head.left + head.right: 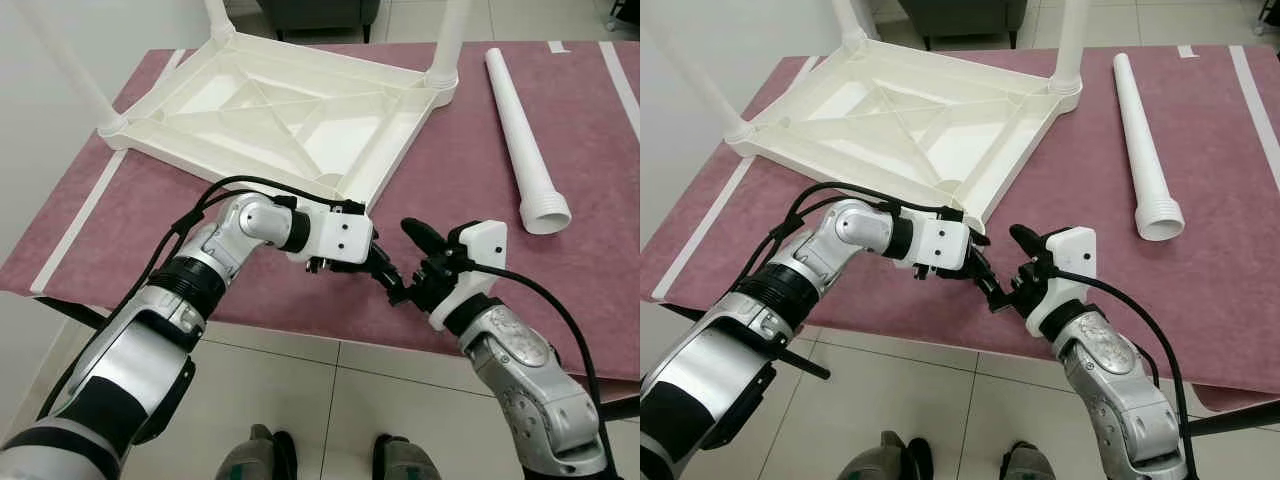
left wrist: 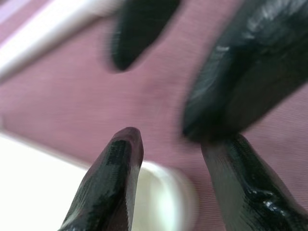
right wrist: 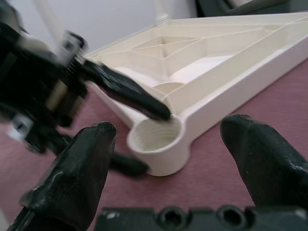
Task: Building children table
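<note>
A white plastic children's table (image 1: 290,110) lies upside down on the far left of a maroon mat (image 1: 440,190), three legs fitted. A loose table leg (image 1: 520,130) lies apart to the right. Just past the near corner's empty socket (image 3: 156,137), the left gripper (image 1: 385,275) and right gripper (image 1: 422,262) meet, both with fingers spread, holding nothing.
</note>
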`<state>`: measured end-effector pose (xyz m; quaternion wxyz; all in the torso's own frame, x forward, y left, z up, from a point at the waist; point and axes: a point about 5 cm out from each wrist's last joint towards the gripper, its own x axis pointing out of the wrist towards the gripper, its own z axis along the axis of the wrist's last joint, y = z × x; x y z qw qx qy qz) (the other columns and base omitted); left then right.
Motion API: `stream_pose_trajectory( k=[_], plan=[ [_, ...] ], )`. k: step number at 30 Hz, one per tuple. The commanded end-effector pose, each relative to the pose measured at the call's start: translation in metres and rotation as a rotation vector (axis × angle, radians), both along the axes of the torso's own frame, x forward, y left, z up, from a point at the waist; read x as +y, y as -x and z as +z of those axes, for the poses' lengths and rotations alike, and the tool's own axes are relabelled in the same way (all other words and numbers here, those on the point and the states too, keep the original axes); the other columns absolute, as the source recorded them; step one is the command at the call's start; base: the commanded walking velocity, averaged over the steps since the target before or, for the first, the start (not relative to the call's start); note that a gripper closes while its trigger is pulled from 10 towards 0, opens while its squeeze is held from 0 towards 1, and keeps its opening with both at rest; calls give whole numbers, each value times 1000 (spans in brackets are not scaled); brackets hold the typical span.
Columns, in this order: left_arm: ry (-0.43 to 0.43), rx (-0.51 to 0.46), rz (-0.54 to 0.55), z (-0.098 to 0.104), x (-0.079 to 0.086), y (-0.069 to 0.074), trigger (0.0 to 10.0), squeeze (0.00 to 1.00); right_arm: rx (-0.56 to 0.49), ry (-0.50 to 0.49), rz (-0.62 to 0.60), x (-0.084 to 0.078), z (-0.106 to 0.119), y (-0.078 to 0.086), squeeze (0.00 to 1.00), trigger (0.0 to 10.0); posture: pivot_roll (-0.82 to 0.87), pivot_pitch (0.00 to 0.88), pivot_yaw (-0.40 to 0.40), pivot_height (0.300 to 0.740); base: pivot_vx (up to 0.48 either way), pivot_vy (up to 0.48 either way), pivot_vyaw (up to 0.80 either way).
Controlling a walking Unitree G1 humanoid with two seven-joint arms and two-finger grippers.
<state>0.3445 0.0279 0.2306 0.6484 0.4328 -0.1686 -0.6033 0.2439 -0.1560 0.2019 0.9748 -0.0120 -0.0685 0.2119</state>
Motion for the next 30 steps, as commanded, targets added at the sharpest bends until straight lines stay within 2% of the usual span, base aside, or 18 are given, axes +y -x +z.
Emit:
stream_pose_trajectory(
  k=[1,3,4,7,8,9,10,12,13,14,15,18,21,23,30],
  plan=[
    [69,-21,91,10,15,-8,10000,0,-8,7,-28,-5,0,-1,0,10000,-102,149,182,740,0,0,0],
    [76,-18,119,10,21,-10,10000,0,-12,9,-43,-6,1,-2,0,10000,-106,148,183,740,0,0,0],
    [79,3,204,4,39,-17,10000,0,-18,22,-93,-10,1,-6,0,10000,-107,147,182,740,0,0,0],
    [79,3,204,4,39,-17,10000,0,-18,22,-93,-10,1,-6,0,10000,-107,147,182,740,0,0,0],
    [79,20,268,-2,55,-20,10000,0,-20,27,-129,-11,1,-10,0,10000,-105,148,179,740,0,0,0],
    [79,20,268,-2,55,-20,10000,0,-20,27,-129,-11,1,-10,0,10000,-105,148,179,740,0,0,0],
    [102,34,366,-8,73,-24,10000,0,-14,44,-164,-10,-1,-17,0,10000,-100,146,170,740,0,0,0],
    [207,51,548,-14,101,-32,10000,0,23,59,-189,4,-7,-33,0,10000,-94,143,160,740,0,0,0],
    [253,48,616,-15,110,-35,10000,0,36,65,-188,12,-8,-39,0,10000,-90,142,157,740,0,0,0],
    [298,48,670,-15,116,-38,10000,0,45,63,-181,20,-8,-43,0,10000,-90,141,155,740,0,0,0],
    [298,48,670,-15,116,-38,10000,0,45,63,-181,20,-8,-43,0,10000,-90,141,155,740,0,0,0],
    [386,4,819,-12,133,-42,10000,0,84,98,-151,45,-13,-54,0,10000,-92,138,153,740,0,0,0],
    [416,-4,850,-11,137,-42,10000,0,98,107,-148,52,-15,-56,0,10000,-93,135,149,740,0,0,0],
    [449,-8,870,-9,139,-41,10000,0,130,174,-180,57,-21,-59,0,10000,-97,134,148,740,0,0,0],
    [465,-7,870,-8,139,-40,10000,0,174,230,-231,58,-29,-64,0,10000,-99,136,148,740,0,0,0]
  ],
)
